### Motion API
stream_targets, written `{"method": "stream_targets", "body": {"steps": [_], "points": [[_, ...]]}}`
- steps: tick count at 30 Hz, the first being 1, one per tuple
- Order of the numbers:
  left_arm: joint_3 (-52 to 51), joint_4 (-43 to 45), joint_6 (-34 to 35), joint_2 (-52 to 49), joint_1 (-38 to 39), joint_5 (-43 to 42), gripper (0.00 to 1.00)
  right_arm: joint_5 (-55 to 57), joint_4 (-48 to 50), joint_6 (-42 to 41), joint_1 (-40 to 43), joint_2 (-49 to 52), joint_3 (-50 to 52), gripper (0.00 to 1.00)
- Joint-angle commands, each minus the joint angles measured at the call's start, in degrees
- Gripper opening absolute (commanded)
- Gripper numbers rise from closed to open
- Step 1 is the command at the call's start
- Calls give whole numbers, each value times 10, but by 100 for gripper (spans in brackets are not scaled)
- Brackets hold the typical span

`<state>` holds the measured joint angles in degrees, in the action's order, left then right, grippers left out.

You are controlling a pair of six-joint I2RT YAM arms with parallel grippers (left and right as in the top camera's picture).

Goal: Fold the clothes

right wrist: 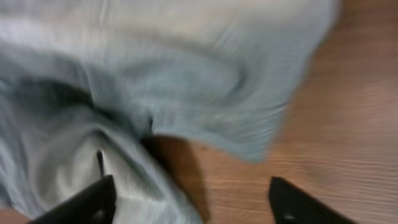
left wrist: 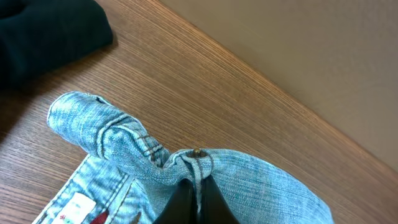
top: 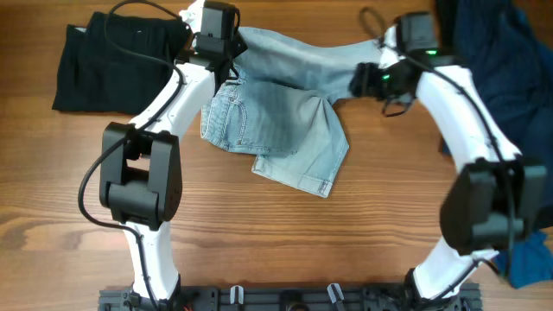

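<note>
Overhead, denim shorts [top: 285, 121] lie rumpled on the table [top: 259, 242] between a black garment [top: 112, 60] and a navy garment [top: 501, 69]. Left wrist: left end effector [left wrist: 198, 186] clenched on their waistband. Right wrist: right end effector [right wrist: 191, 186] spread wide, denim against one finger.

Left gripper [left wrist: 194, 190] clamped tight, right gripper [right wrist: 193, 190] spread wide, both arms extended.

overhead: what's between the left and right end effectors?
A band of the denim shorts runs from the left end effector to the right end effector. The overhead view shows it unbroken, with no bare wood along that line.
</note>
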<state>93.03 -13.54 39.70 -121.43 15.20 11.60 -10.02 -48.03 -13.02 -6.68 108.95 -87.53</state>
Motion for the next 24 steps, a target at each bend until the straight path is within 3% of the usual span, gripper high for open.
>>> {"method": "stream_targets", "body": {"steps": [1, 6, 11, 16, 21, 24], "points": [[12, 0, -7, 0, -8, 20, 4, 25, -6, -7, -11, 28, 0, 98], [12, -3, -7, 0, -8, 20, 4, 43, 8, -72, 50, 28, 0, 99], [12, -5, -7, 0, -8, 20, 4, -71, 45, -188, 132, 34, 33, 93], [12, -10, -7, 0, -8, 20, 4, -266, 231, -368, 155, 66, 134, 89], [12, -11, -7, 0, -8, 20, 4, -299, 380, -478, 155, 67, 193, 81], [12, -11, -7, 0, -8, 20, 4, -294, 441, -527, 145, 77, 205, 71]]}}
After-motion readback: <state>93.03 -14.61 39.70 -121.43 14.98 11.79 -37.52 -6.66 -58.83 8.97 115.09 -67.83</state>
